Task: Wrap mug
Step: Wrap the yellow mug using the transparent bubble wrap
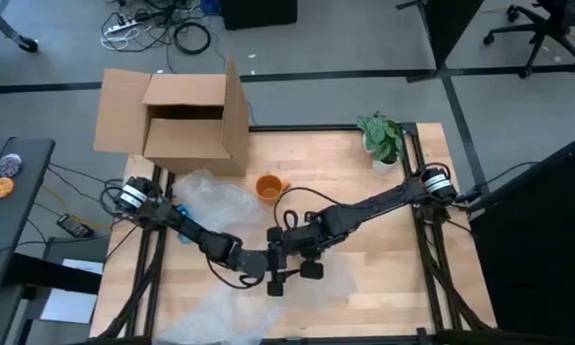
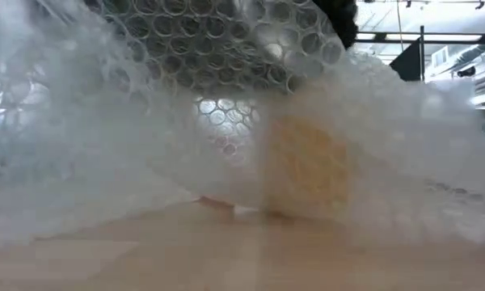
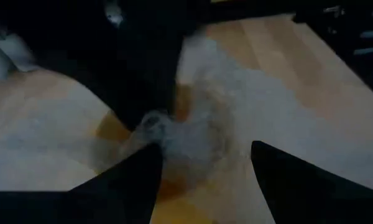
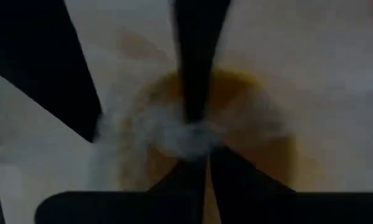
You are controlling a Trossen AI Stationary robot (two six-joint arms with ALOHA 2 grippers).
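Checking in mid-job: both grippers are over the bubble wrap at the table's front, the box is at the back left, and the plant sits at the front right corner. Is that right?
Not quite. The high view shows the plant at the back right corner, not the front. The rest holds: the left gripper and right gripper meet over the bubble wrap near the front, and the box is at the back left.

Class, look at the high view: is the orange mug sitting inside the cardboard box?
No, the orange mug stands on the table, in front of the open cardboard box.
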